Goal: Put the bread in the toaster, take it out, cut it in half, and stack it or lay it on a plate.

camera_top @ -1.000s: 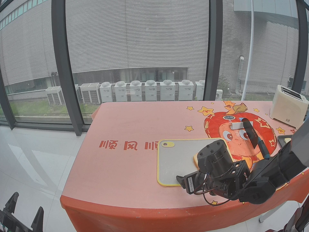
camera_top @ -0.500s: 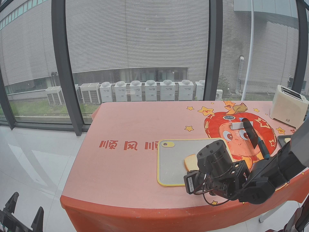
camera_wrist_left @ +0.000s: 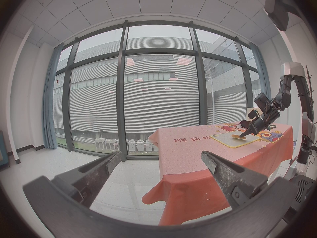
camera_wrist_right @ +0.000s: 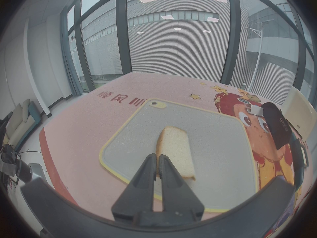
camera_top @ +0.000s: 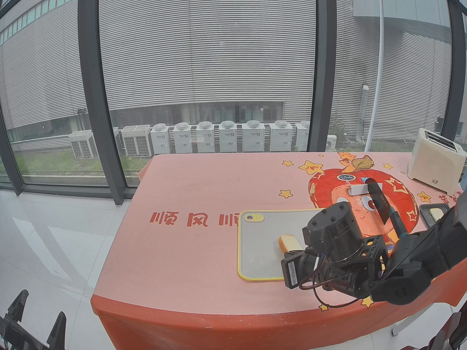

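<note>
Closed right claw (camera_wrist_right: 158,161), tips at the near edge of the bread (camera_wrist_right: 175,149), slice gripped and lifted just off the cutting board (camera_wrist_right: 218,142); left claw (camera_wrist_left: 161,164) spread wide, well apart from both

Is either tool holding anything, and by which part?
Yes, the bread is held, by the right tool's tips. The right tool is shut, tips at the edge of the bread raised just over the cutting board; the left tool is open, empty.

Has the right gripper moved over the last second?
Yes. The right gripper has risen a little over the cutting board.
</note>
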Available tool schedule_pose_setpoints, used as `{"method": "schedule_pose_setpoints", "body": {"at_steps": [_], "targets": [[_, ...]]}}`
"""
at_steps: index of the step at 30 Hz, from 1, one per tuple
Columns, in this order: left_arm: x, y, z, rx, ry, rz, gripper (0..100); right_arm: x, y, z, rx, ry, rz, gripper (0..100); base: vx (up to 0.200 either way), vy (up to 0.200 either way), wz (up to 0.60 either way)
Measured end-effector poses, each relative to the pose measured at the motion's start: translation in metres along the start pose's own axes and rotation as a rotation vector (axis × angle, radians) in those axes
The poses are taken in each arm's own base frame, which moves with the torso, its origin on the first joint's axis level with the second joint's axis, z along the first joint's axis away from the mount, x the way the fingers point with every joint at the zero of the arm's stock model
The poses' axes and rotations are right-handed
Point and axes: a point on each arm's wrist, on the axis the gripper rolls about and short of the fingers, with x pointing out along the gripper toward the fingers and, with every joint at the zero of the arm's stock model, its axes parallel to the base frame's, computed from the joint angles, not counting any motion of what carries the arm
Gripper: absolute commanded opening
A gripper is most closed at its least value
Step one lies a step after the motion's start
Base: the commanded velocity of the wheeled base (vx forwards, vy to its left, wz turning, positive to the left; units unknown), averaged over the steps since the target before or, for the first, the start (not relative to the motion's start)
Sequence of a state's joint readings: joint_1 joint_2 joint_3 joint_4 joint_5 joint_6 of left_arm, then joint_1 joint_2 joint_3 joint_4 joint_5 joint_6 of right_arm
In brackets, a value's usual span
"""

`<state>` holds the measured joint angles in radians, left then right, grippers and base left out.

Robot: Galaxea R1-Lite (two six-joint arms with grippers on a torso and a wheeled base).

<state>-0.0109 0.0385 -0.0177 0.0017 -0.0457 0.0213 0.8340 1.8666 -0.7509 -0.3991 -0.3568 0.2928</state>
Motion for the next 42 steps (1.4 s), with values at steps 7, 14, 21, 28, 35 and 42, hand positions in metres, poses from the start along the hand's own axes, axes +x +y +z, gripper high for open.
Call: {"method": "schedule_pose_setpoints", "body": {"at_steps": [7,14,21,28,35,42], "targets": [[0.0,0.0,0.0,0.0,0.0,0.0,100,-0.018,-0.006,0.011,0.005,-0.056,0.01,0,0.0,0.0,0.0],[0.0,0.0,0.0,0.0,0.0,0.0,100,-0.033,-0.013,0.012,0.019,-0.081,0.012,0,0.0,0.0,0.0],[0.0,0.0,0.0,0.0,0.0,0.0,100,-0.053,-0.021,0.012,0.044,-0.118,0.025,0,0.0,0.0,0.0],[0.0,0.0,0.0,0.0,0.0,0.0,100,-0.076,-0.035,0.003,0.067,-0.148,0.034,0,0.0,0.0,0.0],[0.0,0.0,0.0,0.0,0.0,0.001,100,-0.091,-0.045,-0.002,0.116,-0.172,0.032,0,0.0,0.0,0.0],[0.0,0.0,0.0,-0.001,0.0,0.001,100,-0.099,-0.051,-0.009,0.127,-0.175,0.02,0,0.0,0.0,0.0]]}}
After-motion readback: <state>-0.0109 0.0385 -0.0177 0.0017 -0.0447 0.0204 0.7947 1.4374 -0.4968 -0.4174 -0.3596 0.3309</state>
